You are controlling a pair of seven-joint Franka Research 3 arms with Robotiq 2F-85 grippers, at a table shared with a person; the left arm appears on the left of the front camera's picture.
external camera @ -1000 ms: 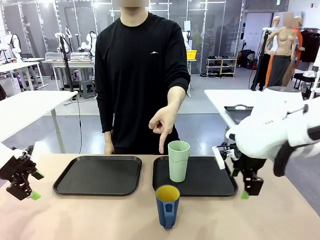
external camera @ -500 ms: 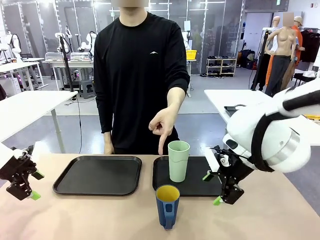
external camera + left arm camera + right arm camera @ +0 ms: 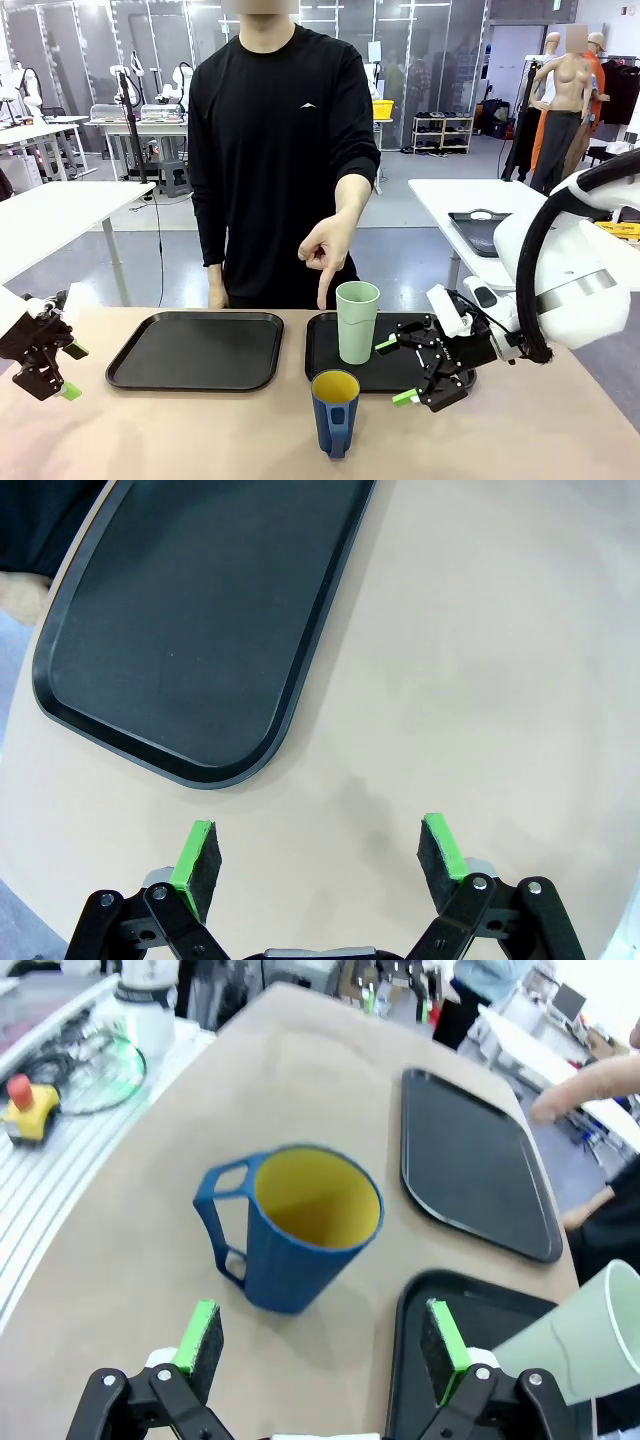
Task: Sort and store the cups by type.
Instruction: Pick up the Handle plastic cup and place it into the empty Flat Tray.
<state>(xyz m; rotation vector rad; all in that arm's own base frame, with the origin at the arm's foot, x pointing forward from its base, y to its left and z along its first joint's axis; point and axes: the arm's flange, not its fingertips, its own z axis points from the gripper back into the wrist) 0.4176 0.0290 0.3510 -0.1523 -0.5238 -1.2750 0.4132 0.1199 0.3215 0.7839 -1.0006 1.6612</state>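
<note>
- We see the right gripper point(image 3: 395, 371) low over the near edge of the right tray point(image 3: 322, 352). It is turned sideways toward the mug point(image 3: 335, 412), with its jaws wide apart and nothing between them.
- The mug stands upright on the bare table point(image 3: 200, 440), just in front of the right tray. Its handle faces the robot's side.
- In the right wrist view the mug sits ahead of the pads, with bare table in between.
- The tumbler point(image 3: 357, 322) stands upright on the right tray near its left edge. It is behind the mug and apart from it, close beside the gripper's far finger.
- The person's hand point(image 3: 325, 248) hangs above the right tray's far left corner, index finger pointing down just beside the tumbler's rim. We cannot tell whether they touch.
- The left tray point(image 3: 195, 350) lies beside the right one, with a narrow strip of table between them.
- The left gripper point(image 3: 73, 371) hovers at the table's left edge, jaws apart and holding nothing. Its wrist view shows a corner of the left tray just ahead.
- A red-topped button point(image 3: 22, 1105) and cables point(image 3: 100, 1070) lie on a bench beyond the table's edge.
</note>
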